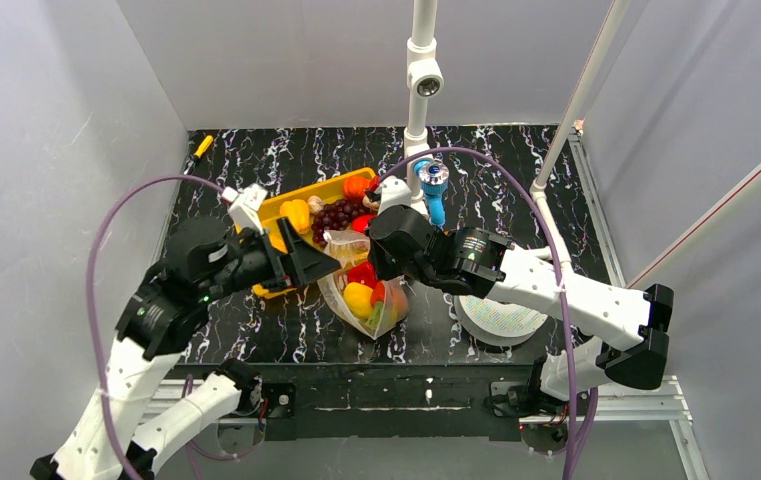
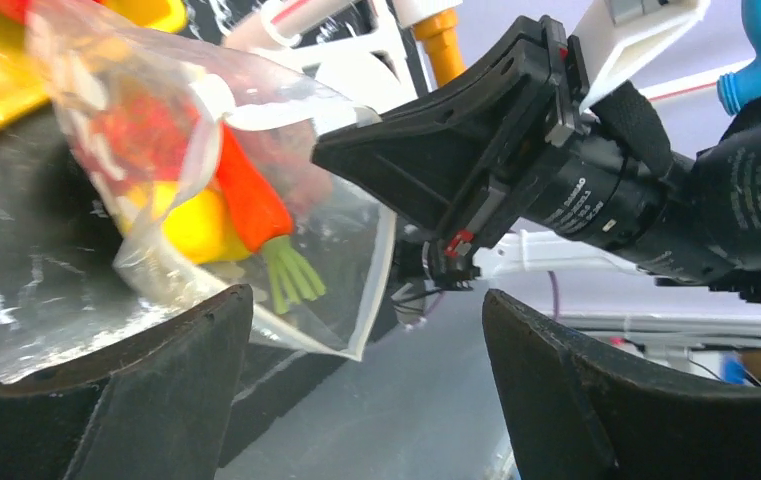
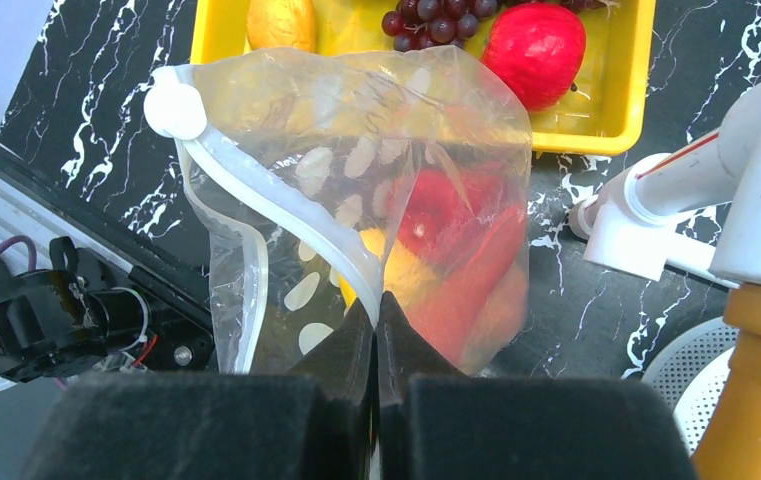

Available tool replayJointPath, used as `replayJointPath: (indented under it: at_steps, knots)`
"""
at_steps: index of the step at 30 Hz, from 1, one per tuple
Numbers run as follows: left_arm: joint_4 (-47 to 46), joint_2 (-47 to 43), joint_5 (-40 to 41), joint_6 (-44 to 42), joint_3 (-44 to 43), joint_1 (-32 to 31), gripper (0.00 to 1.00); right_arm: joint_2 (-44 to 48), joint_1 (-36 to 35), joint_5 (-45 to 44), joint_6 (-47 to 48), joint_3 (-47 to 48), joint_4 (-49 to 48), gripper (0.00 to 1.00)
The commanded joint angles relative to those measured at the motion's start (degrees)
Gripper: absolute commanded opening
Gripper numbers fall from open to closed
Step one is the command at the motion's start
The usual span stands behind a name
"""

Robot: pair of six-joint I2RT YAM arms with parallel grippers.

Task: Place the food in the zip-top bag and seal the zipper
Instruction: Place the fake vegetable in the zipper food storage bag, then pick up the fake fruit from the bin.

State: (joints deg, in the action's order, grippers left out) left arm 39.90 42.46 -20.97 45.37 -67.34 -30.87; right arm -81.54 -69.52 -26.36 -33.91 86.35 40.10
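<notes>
The zip-top bag [image 1: 361, 295] hangs tilted in front of the yellow tray, holding red, yellow and orange food [image 3: 456, 250], including a carrot [image 2: 251, 200]. My right gripper [image 3: 378, 300] is shut on the zipper [image 3: 276, 210] at the bag's mouth; a white slider [image 3: 174, 110] sits at the strip's far end. My left gripper [image 2: 366, 340] is open just left of the bag, with nothing between its fingers [image 2: 156, 380]; a bag corner hangs just above the gap. More food lies in the tray: purple grapes [image 3: 436, 20], a red apple [image 3: 536, 50] and a yellow pepper [image 1: 296, 213].
The yellow tray [image 1: 278, 208] lies behind the bag, left of the centre of the black marbled table. A round white spool disc [image 1: 501, 318] lies under my right arm. A white post [image 1: 418, 90] with a blue fitting [image 1: 433, 185] stands to the right of the tray.
</notes>
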Motion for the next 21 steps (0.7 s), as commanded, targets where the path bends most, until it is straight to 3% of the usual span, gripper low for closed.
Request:
replayJointPath:
  at_steps: [1, 9, 14, 18, 21]
  knots:
    - [14.7, -1.9, 13.2, -7.8, -3.2, 0.0, 0.85, 0.6, -0.4, 0.5, -0.4, 0.3, -2.7, 0.01]
    - [22.5, -1.2, 29.2, -12.2, -1.4, 0.0, 0.86, 0.4, -0.4, 0.5, -0.2, 1.1, -2.4, 0.01]
    - [18.7, 1.6, 38.6, -14.9, 3.2, 0.3, 0.98, 0.2, -0.4, 0.6, -0.2, 1.0, -2.3, 0.01]
    - [15.2, 9.4, 38.6, -17.9, 2.7, 2.3, 0.98, -0.1, -0.4, 0.7, -0.3, 1.5, -1.6, 0.01]
    - [9.9, 14.2, 28.8, -19.4, 3.1, 11.0, 0.98, 0.0, -0.4, 0.6, -0.6, 1.7, -1.2, 0.01]
